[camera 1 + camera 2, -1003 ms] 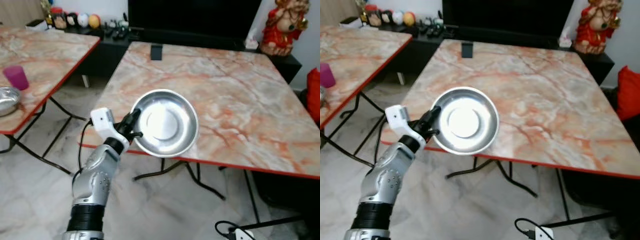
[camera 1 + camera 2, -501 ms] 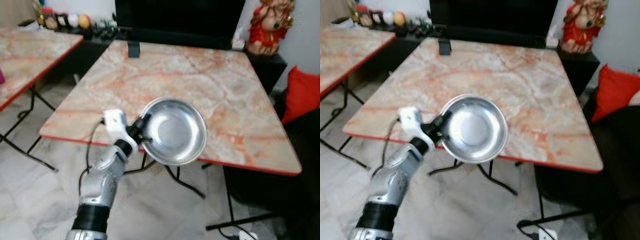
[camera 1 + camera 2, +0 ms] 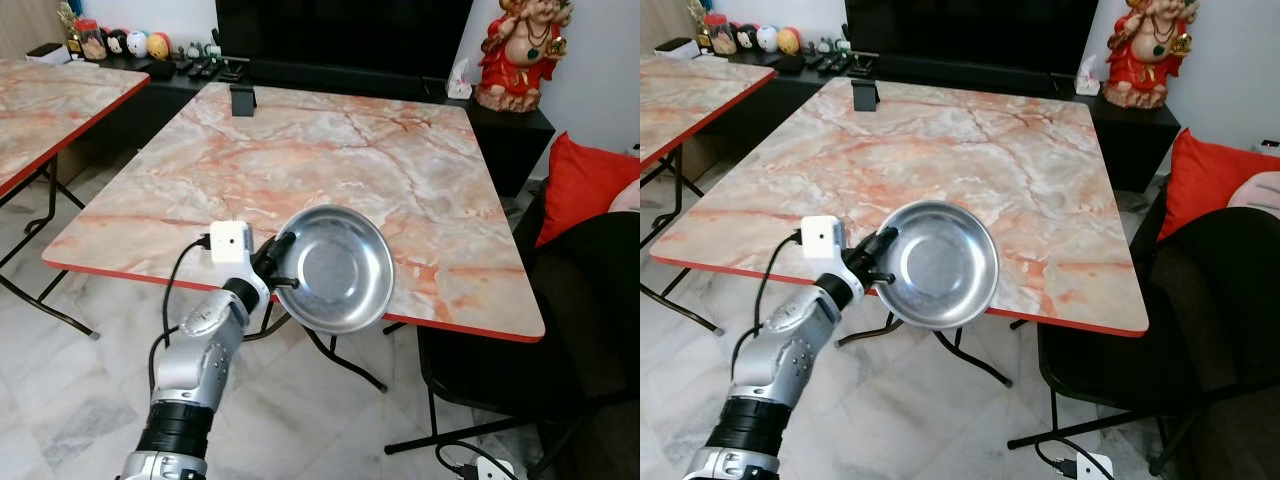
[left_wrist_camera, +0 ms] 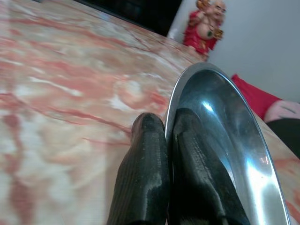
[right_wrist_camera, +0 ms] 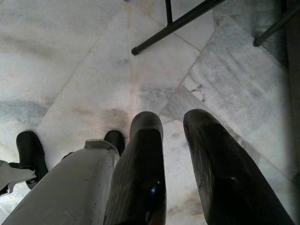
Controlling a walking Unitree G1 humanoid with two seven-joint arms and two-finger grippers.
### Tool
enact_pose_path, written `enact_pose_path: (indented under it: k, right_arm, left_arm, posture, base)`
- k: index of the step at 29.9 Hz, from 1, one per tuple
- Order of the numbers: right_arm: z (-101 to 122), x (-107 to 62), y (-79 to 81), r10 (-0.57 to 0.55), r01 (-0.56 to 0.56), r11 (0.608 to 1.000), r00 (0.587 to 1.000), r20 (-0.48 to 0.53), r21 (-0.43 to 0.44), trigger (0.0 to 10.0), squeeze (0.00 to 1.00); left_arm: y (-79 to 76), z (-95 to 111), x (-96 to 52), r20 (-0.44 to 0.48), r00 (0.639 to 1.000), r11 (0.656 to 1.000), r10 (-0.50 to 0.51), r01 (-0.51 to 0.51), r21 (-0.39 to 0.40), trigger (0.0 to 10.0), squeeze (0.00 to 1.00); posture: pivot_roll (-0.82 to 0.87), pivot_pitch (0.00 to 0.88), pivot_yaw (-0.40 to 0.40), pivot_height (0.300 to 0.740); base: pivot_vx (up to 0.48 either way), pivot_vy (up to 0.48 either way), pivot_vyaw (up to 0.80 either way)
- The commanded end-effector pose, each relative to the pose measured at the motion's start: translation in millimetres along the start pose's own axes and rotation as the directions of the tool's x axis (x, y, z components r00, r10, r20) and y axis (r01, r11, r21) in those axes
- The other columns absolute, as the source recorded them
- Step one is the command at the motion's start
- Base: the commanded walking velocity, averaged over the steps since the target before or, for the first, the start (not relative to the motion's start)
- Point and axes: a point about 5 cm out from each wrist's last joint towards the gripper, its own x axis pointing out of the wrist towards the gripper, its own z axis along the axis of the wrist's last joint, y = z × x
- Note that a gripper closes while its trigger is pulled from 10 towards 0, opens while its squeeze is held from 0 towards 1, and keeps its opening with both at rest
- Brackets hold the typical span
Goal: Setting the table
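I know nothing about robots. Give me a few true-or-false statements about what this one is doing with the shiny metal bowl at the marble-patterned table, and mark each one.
1. The left gripper pinches the rim of the round shiny steel bowl. True.
2. The bowl holds food. False: its inside is bare metal.
3. The bowl is held over the near red edge of the marble-patterned table. True.
4. A red figurine stands on the table's middle. False: it stands on the dark cabinet beyond the far right corner.
5. The right gripper also grips the bowl. False: it hangs open over the pale tiled floor.
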Motion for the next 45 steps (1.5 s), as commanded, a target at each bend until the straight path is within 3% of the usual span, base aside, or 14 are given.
enact_pose_path:
  k: [1,15,33,41,45]
  right_arm:
    - [-0.2,0.0,0.0,-0.001,0.001,1.000,1.000,-0.001,0.006,10.0,0.00]
    - [0.6,0.2,0.4,0.001,-0.001,1.000,1.000,0.000,0.003,10.0,0.00]
    - [2.2,0.5,1.8,0.009,-0.009,1.000,1.000,0.004,-0.004,10.0,0.00]
    - [2.7,0.7,2.5,0.012,-0.012,1.000,1.000,0.005,-0.005,10.0,0.00]
    - [3.0,0.8,3.1,0.014,-0.014,1.000,1.000,0.006,-0.003,10.0,0.00]
  left_arm:
    - [-0.6,7.9,3.4,0.029,1.000,1.000,-0.002,0.001,0.012,10.0,0.00]
    - [4.8,9.8,4.7,0.027,0.999,1.000,0.025,-0.025,0.009,10.0,0.00]
    - [-6.2,5.7,10.8,0.012,1.000,1.000,-0.015,0.015,-0.005,10.0,0.00]
    - [-3.2,6.1,11.1,0.007,1.000,1.000,0.000,0.000,0.008,10.0,0.00]
    - [6.7,6.1,9.0,0.000,0.999,0.998,0.054,-0.054,-0.022,10.0,0.00]
  posture:
    - [0.15,0.000,-0.087,0.727]
    - [0.15,0.000,-0.087,0.727]
    - [0.13,0.000,-0.078,0.727]
    - [0.13,0.000,-0.077,0.727]
    - [0.13,0.000,-0.075,0.727]
  base:
    - [0.000,0.000,0.00]
    - [0.155,0.000,0.00]
    - [0.312,0.000,0.00]
    - [0.315,0.000,0.00]
    - [0.066,0.000,0.00]
